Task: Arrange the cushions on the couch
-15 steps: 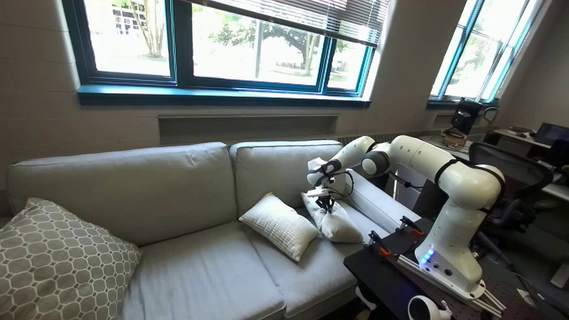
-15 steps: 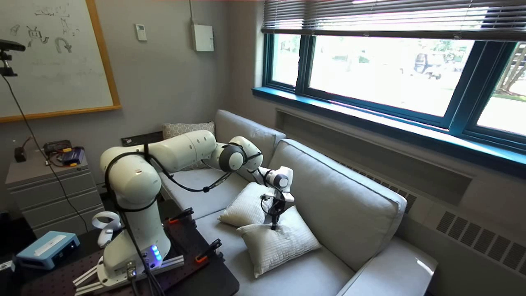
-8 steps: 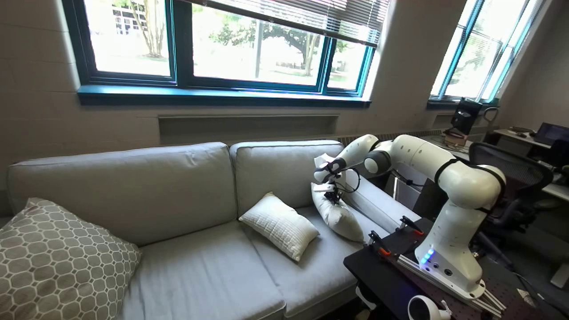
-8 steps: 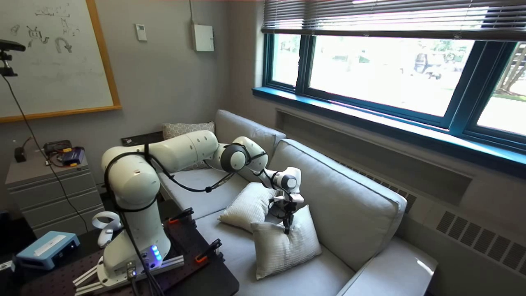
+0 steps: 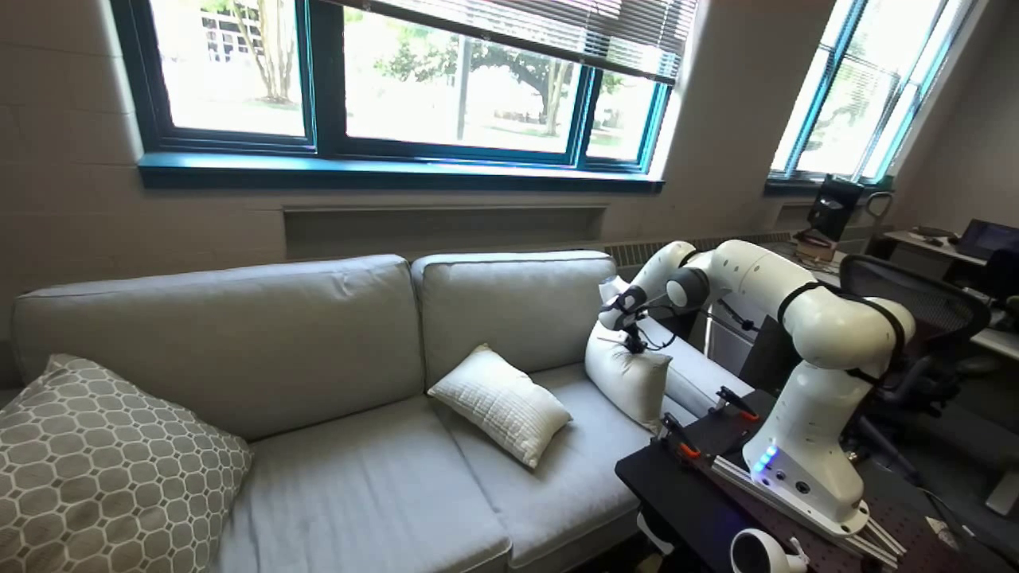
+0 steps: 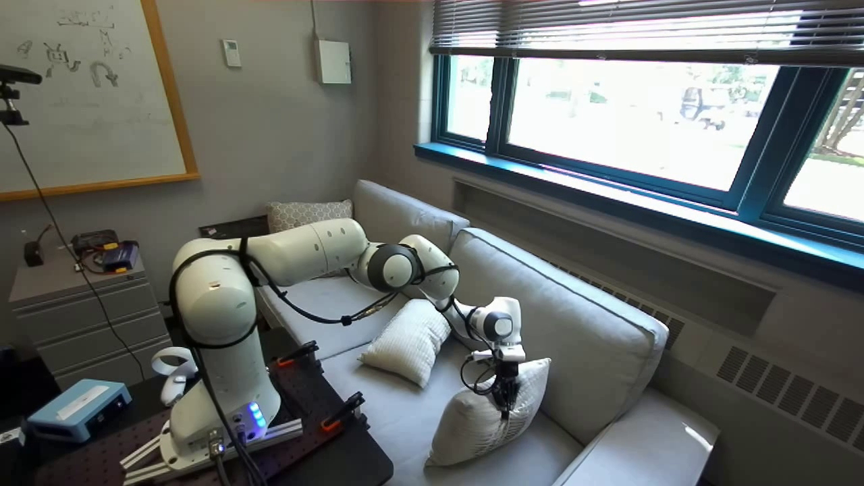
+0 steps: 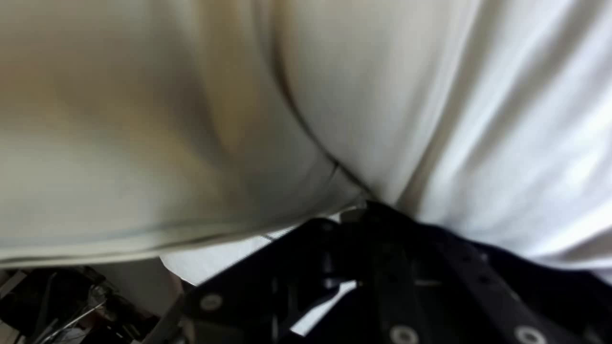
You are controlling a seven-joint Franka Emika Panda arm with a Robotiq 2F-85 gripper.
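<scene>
Two small white cushions are on the light grey couch (image 5: 342, 485), which is also in an exterior view (image 6: 553, 445). My gripper (image 5: 634, 348) is shut on the top of the cushion (image 5: 625, 386) nearer the couch arm; the grip also shows in an exterior view (image 6: 505, 408). That held cushion (image 6: 466, 432) stands tilted up, its lower edge at the seat. In the wrist view its fabric (image 7: 143, 191) folds into the fingertips (image 7: 366, 212), which are dark and partly hidden. The second white cushion (image 5: 501, 404) lies apart on the seat, also in an exterior view (image 6: 408, 341).
A larger lattice-patterned pillow (image 5: 119, 469) leans at the far end of the couch, partly behind my arm in an exterior view (image 6: 309, 212). The padded couch arm (image 6: 648, 439) is beside the held cushion. My base's black table (image 5: 677, 493) with clamps (image 5: 681, 438) borders the seat.
My gripper has moved along the couch toward the near couch arm, carrying the cushion. That cushion has turned and tilted more upright, away from the second cushion, which has not moved.
</scene>
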